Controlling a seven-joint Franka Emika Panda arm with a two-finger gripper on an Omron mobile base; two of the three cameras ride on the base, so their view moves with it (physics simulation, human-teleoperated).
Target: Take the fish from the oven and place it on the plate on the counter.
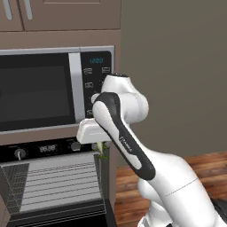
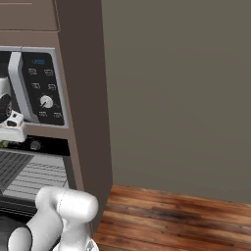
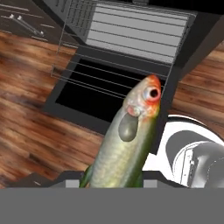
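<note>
Closest to the lens, seen from the hand, hangs the fish (image 3: 129,144), yellowish-green with an orange-red head and one round eye, its body pinched between the fingers of the gripper (image 3: 113,186), which are closed on it; the fingertips themselves are mostly covered by its body. From the left base view, reading left to right, the silver-and-black microwave (image 1: 44,88) sits high, the oven (image 1: 48,177) gapes below it with pale wire racks showing, and the white arm (image 1: 133,146) bends across the oven's right edge, the gripper (image 1: 101,150) holding a small green sliver, the fish (image 1: 103,153), just outside the cavity. Further right stand a plain wall and wooden floor (image 1: 199,164). Looking down from the hand, the lowered oven door (image 3: 109,92) lies dark beneath the fish. By my reckoning the lifting-out is done and the carrying is in hand; next the arm or base must turn toward the plate and lower the fish onto it. Neither plate nor counter can be made out from here, so which way to turn is unclear. In the right base view the hand is cut off at the left edge.
</note>
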